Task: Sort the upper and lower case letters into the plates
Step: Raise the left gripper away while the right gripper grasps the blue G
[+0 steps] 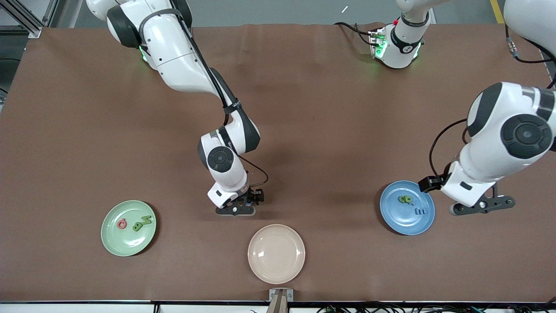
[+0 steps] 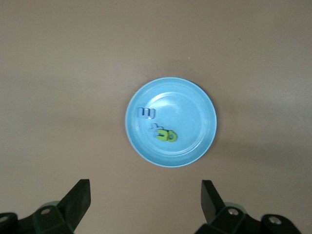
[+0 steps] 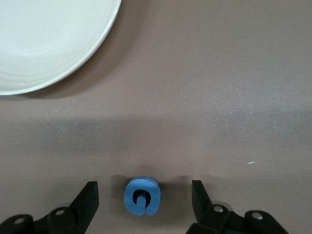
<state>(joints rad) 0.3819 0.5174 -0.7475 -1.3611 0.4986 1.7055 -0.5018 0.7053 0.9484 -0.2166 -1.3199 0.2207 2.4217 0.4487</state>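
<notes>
Blue letter [image 3: 141, 196] lies on the bench between the right gripper's spread fingers, not yet grasped.

Front view: the right gripper [image 1: 236, 209] sits centre frame, just above the cream plate [image 1: 276, 254], hiding the letter; the green plate [image 1: 128, 228] at lower left holds three letters; the blue plate [image 1: 407, 208] at right holds more, with the waiting left gripper [image 1: 482, 206] beside its rim. Left wrist view: left gripper released, blue plate centred; its overlapping letters are hard to read. Right wrist view: letter at lower centre, notch toward the bottom edge; cream plate cut off upper left.
</notes>
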